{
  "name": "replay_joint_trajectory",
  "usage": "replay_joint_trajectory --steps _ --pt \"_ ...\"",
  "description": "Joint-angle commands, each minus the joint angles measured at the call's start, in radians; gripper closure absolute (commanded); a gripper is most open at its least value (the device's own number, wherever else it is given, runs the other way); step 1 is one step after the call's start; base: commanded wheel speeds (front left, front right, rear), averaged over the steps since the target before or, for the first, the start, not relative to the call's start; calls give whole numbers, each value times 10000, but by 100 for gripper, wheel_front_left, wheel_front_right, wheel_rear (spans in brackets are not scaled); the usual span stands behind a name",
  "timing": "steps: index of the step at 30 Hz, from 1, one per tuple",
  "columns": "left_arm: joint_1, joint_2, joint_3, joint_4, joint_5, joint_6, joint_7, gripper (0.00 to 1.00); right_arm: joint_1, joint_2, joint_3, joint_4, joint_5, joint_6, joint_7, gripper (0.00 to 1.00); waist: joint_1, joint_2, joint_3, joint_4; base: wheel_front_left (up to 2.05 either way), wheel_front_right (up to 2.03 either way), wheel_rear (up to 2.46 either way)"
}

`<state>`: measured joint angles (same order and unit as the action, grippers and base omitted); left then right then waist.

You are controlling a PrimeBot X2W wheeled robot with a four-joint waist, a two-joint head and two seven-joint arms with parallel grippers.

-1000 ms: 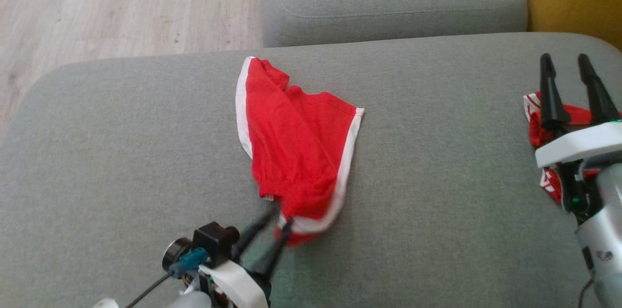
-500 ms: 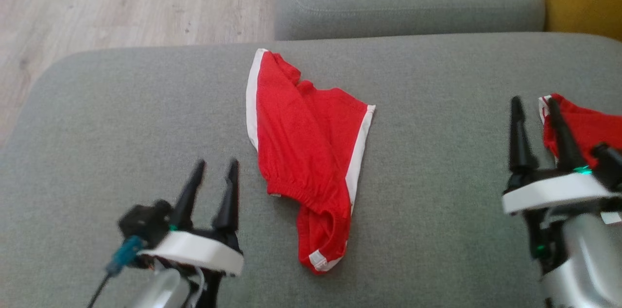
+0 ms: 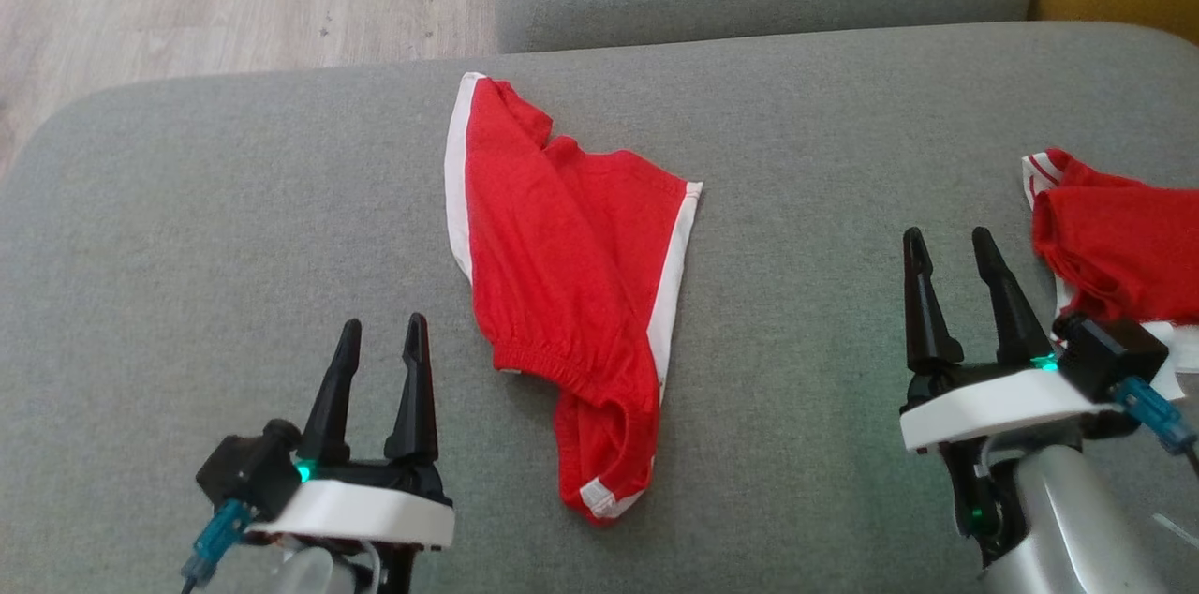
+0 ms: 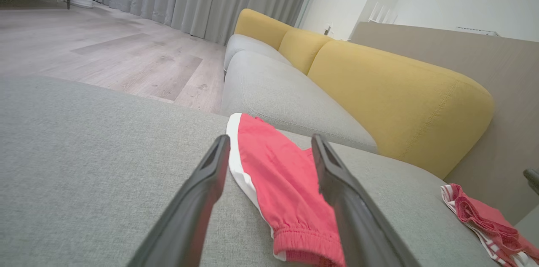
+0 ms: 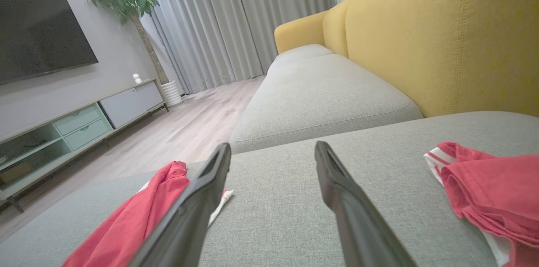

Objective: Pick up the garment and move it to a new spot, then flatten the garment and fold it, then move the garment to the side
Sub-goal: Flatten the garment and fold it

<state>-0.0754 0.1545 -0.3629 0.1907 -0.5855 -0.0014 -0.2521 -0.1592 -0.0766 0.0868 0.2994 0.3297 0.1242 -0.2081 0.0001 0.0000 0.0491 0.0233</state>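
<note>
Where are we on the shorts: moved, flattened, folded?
The move looks done: the red shorts lie on the grey cushion, free of both grippers. In hand: nothing; left gripper and right gripper hover open and empty. Left: the shorts are rumpled, one end doubled over; flattening, folding and setting aside remain.

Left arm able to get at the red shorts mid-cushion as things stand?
Probably yes. The left tool is open, beside the red shorts, with bare grey cushion between them; nothing lies in the way.
</note>
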Motion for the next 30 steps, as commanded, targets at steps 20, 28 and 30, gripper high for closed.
replay_joint_trajectory --steps 20,28,30 --pt "-1187 -922 360 701 869 -923 -97 0 -4115 -272 534 3981 -623 65 2548 0 -1 0 1417 1954 0 0 0" --pt "-1417 -1021 256 905 858 -1041 -97 0 -5436 -212 111 6292 -288 65 3070 0 -1 0 1826 2681 0 0 0" --pt "-1493 -1030 246 946 838 -1063 -97 0 -5735 -181 64 6743 -129 65 3135 0 -1 0 1926 2833 0 0 0"
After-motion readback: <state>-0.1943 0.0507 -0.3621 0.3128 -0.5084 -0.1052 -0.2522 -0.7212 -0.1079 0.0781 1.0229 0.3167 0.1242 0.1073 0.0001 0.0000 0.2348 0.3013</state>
